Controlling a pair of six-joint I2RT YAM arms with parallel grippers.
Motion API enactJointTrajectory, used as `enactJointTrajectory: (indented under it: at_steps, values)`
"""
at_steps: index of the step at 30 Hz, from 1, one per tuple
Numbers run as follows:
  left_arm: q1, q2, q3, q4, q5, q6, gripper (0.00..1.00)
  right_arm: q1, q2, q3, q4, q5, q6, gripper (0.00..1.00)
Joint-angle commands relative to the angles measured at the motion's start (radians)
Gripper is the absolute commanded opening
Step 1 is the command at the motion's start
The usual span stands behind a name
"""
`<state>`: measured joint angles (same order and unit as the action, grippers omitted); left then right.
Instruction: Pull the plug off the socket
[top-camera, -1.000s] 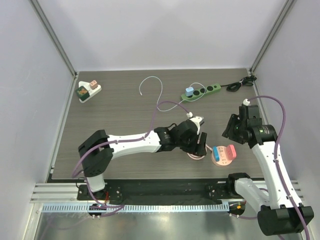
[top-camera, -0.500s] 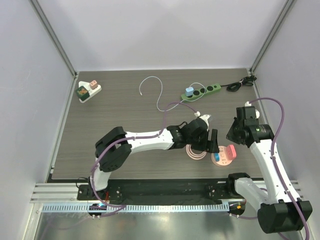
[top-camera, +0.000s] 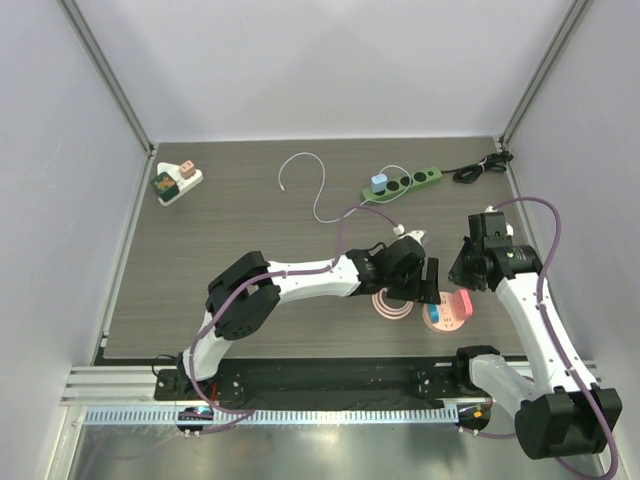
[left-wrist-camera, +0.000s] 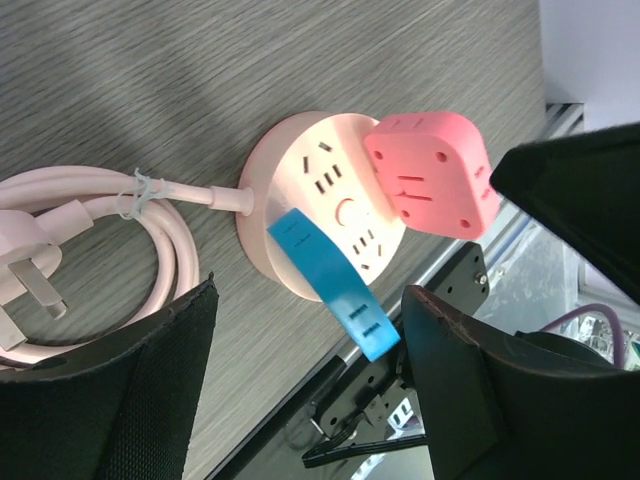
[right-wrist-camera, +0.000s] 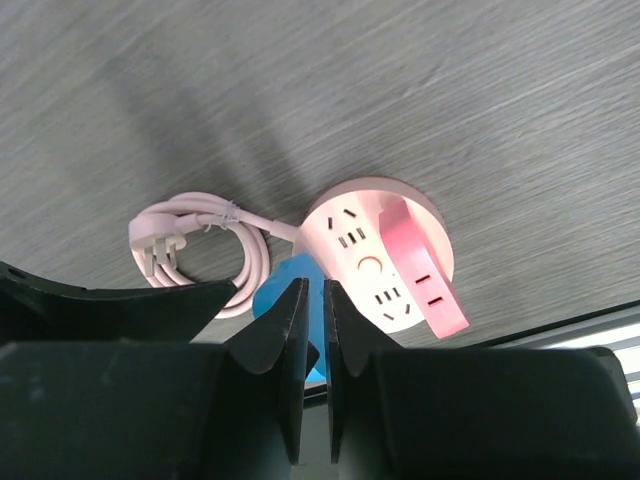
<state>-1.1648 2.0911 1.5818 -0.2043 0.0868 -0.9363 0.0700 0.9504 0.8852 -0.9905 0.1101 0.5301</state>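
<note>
A round pink socket (top-camera: 444, 318) lies near the table's front edge. A blue plug (top-camera: 435, 302) and a pink-red cube plug (top-camera: 461, 303) are plugged into it. In the left wrist view the socket (left-wrist-camera: 300, 190) has the blue plug (left-wrist-camera: 335, 290) and the pink-red plug (left-wrist-camera: 430, 172) standing out of it. My left gripper (top-camera: 427, 283) (left-wrist-camera: 310, 290) is open, one jaw on each side of the blue plug, not closed on it. My right gripper (top-camera: 459, 272) (right-wrist-camera: 315, 292) hovers shut above the socket (right-wrist-camera: 365, 250), over the blue plug (right-wrist-camera: 280, 285), holding nothing.
The socket's pink cord (top-camera: 392, 305) lies coiled to its left, with its own plug (left-wrist-camera: 25, 270). At the back are a green power strip (top-camera: 410, 183) with a blue plug (top-camera: 378, 183), a black cable (top-camera: 480, 168), a white wire (top-camera: 312, 190) and a white adapter (top-camera: 176, 182).
My left gripper has moved right, from over the coiled cord to the socket, and now straddles the blue plug. My right arm has shifted slightly.
</note>
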Motion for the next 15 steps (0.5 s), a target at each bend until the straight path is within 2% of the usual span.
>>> enactJointTrajectory:
  at_steps: [1, 6, 9, 13, 15]
  values:
    - [-0.004, 0.015, 0.035, -0.02, 0.002, 0.001, 0.74, 0.004, 0.021, -0.038, 0.027, -0.041, 0.03, 0.17]
    - [-0.003, 0.026, 0.034, -0.021, 0.004, 0.007, 0.7, 0.002, 0.013, -0.083, 0.038, -0.012, 0.073, 0.18]
    - [-0.001, 0.027, 0.032, -0.02, 0.011, 0.008, 0.63, 0.004, 0.024, -0.097, 0.039, 0.013, 0.11, 0.18]
    - [-0.001, 0.029, 0.029, 0.006, 0.036, 0.002, 0.49, 0.002, 0.074, -0.114, 0.053, 0.014, 0.14, 0.18]
    - [0.001, 0.034, 0.03, 0.02, 0.057, -0.002, 0.46, 0.002, 0.106, -0.117, 0.068, 0.01, 0.146, 0.17]
